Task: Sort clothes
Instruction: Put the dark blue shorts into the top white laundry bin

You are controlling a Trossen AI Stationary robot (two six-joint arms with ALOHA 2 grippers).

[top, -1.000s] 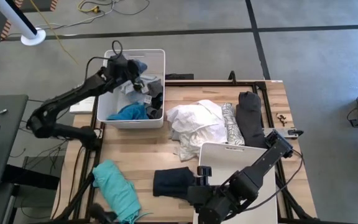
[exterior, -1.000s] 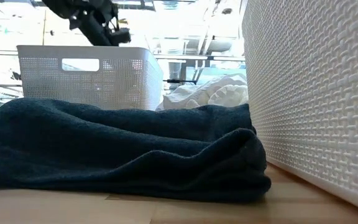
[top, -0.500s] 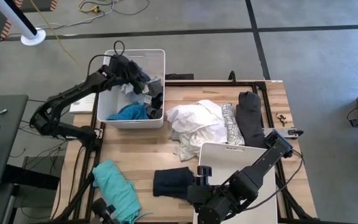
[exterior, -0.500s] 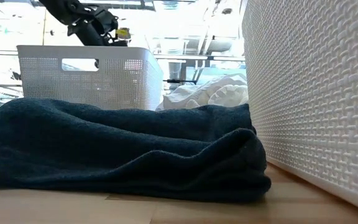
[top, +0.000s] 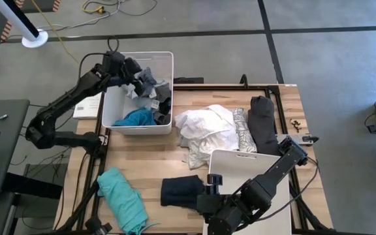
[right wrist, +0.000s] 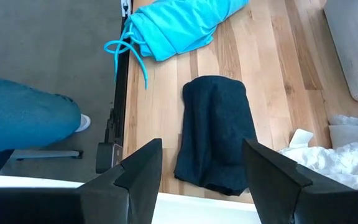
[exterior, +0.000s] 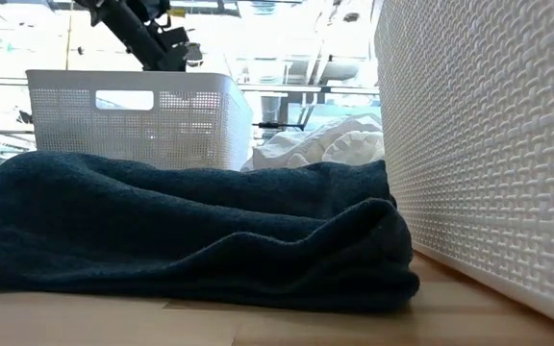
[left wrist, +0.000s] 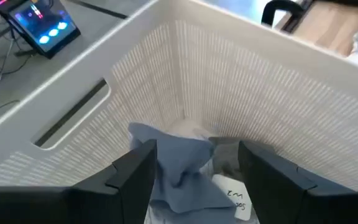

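Note:
A white bin (top: 142, 54) at the table's far left holds a pale blue garment (left wrist: 179, 162), a bright blue one (top: 136, 117) and dark ones. My left gripper (top: 126, 68) hangs open above that bin, the pale blue garment lying below its fingers. On the table lie a teal garment (top: 119, 196), a folded dark navy one (right wrist: 215, 130), a white heap (top: 204, 127), a grey-white patterned piece (top: 241, 130) and a dark grey one (top: 263, 124). My right gripper (right wrist: 201, 180) stands open above the near edge, over the navy garment and touching nothing.
A second white bin (top: 250, 163) stands at the near right under my right arm; its wall (exterior: 489, 144) fills the low view's right. A person's leg in blue trousers (right wrist: 23, 124) stands off the table's near left corner. Bare wood lies between the teal garment and the far bin.
My left gripper has let go of the pale blue garment, which now lies in the far-left bin on the other clothes. The gripper has turned a little, its fingers staying nearly in place. My right arm has kept still.

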